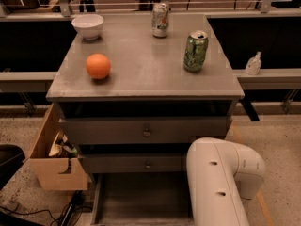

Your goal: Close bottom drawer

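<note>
The bottom drawer (141, 197) of the grey cabinet is pulled out toward me; I see its shallow grey tray at the bottom of the camera view, its front cut off by the frame edge. Above it are two taller-fronted drawers (146, 132) (147, 164) with small knobs. My white arm (218, 182) fills the lower right and covers the tray's right side. The gripper is out of view below the frame.
On the cabinet top (141, 74) stand an orange (98, 66), a white bowl (88, 26), a green can (195, 51) and a second can (160, 20). A light wooden box (56, 166) sits on the floor at the left. A small bottle (254, 63) stands on the right ledge.
</note>
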Robot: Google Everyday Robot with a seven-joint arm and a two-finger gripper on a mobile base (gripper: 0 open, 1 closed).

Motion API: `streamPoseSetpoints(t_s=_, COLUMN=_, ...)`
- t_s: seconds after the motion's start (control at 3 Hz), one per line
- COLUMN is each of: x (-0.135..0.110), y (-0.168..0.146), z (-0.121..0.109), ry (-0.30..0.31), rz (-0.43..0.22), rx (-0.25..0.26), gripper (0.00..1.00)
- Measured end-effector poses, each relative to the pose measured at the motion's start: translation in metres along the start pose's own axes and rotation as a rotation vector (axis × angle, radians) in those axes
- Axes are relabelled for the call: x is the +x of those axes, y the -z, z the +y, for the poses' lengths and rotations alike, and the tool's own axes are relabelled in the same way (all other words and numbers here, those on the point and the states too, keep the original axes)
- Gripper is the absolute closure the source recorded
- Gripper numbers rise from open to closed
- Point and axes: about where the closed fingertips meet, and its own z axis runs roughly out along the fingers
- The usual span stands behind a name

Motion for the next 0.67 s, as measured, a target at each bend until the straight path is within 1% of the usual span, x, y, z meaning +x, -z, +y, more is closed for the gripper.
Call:
streamPoseSetpoints(t_s=0.33, x=0.0001, y=0.0000, z=0.0002, ry=0.000, rz=0.000, rx=0.000, gripper=1.00)
streamPoseSetpoints(t_s=0.67, x=-0.0019, y=-0.0079, z=-0.0075, ry=0.007, rz=-0.006, rx=0.016, gripper=1.00)
